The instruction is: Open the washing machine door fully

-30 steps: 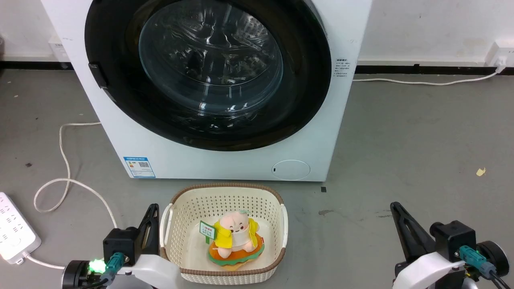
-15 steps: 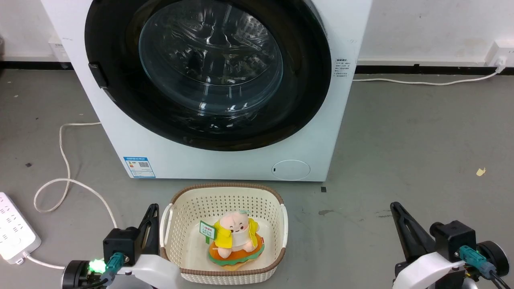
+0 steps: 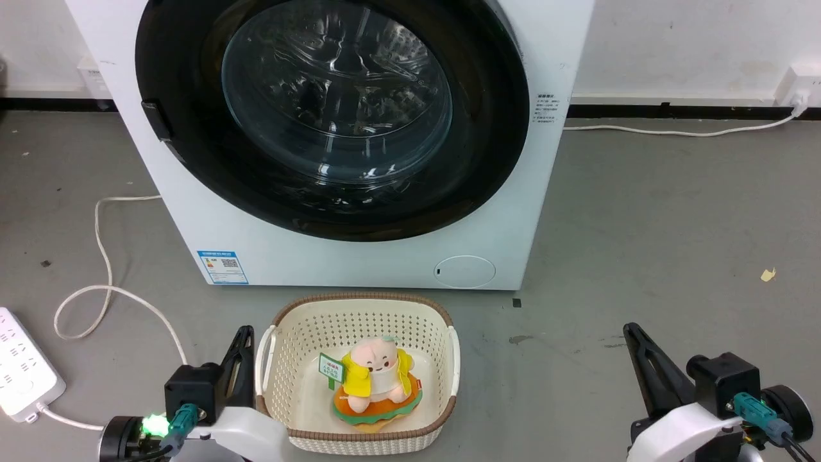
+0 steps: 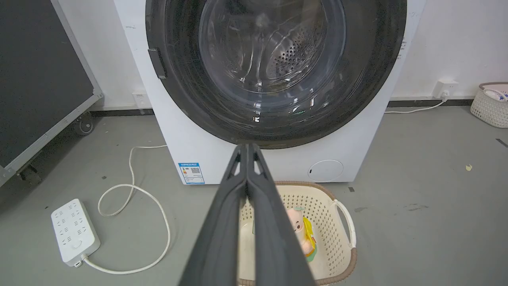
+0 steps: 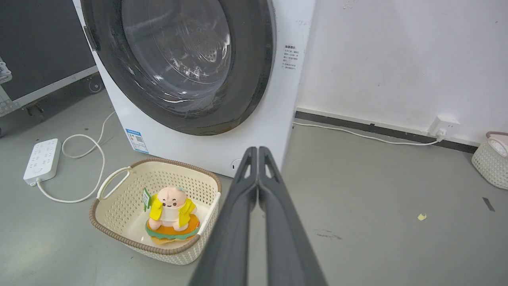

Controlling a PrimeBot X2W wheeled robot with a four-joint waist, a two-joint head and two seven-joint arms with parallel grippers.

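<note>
**Left gripper and right gripper pressed together, low before a closed door**

Each gripper has its 2 dark fingers closed tip to tip with nothing between them. The wrist views show this plainly, while the head view shows each pair edge-on as 1 dark wedge near a bottom corner. Both are well apart from the washing machine, which stands on the grey floor against a white wall.

The washing machine door sits flush against the white front, its glossy black rim around the clear glass bowl. A small black latch tab is on the rim's left side in the head view. Through the glass, the left wrist view picks out the perforated steel drum; the head view gives mostly reflections there.

Below the door are a blue label at the left and a round filter cap at the right. Just in front of the machine stands a cream basket holding a plush toy in a yellow jacket. The left gripper is just beside the basket's left handle.

A white power strip and a looped cable lie at the left. The left wrist view adds a dark panel on castors left of the machine. It also shows a 2nd basket by the wall at the far right, near a wall socket.
</note>
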